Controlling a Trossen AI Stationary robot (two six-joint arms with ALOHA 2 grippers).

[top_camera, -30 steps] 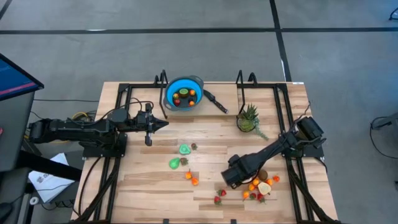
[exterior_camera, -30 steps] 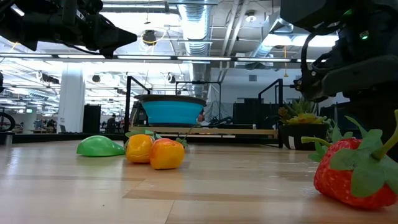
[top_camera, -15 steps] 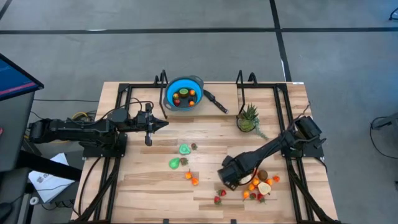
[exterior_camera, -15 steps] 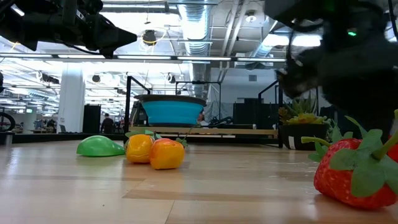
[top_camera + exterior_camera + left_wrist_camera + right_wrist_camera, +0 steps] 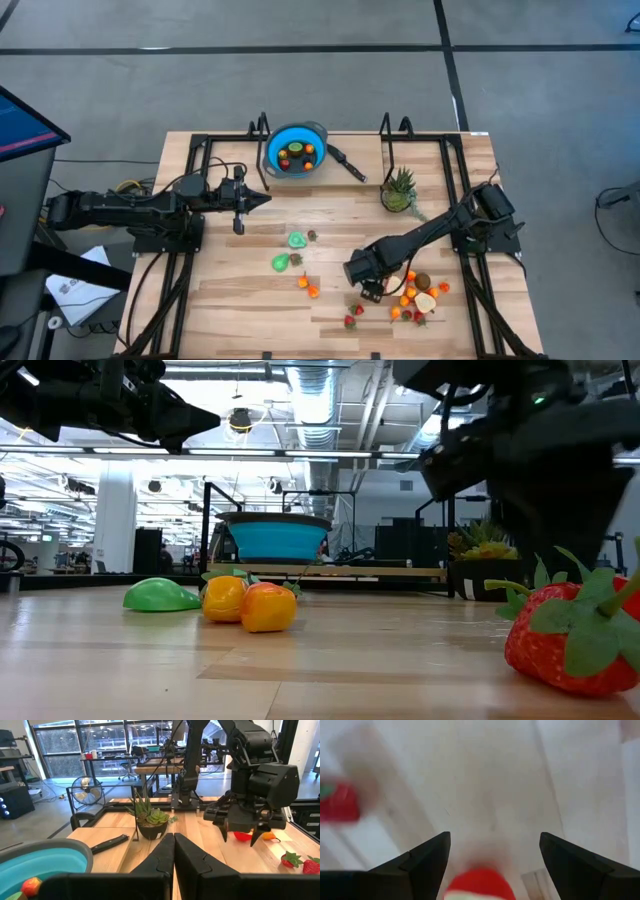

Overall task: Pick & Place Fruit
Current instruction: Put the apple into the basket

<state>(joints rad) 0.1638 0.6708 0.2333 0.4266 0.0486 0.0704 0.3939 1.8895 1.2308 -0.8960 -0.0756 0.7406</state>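
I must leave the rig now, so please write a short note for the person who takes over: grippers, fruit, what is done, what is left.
Left gripper: shut, empty, waiting beside the blue bowl.
Right gripper: open, holding nothing, low over the table with a red fruit between its fingers.
Done: a few fruits lie in the bowl.
Left: the green pieces and orange pieces mid-table, two strawberries, and the mixed pile near the right arm. The potted plant stays.
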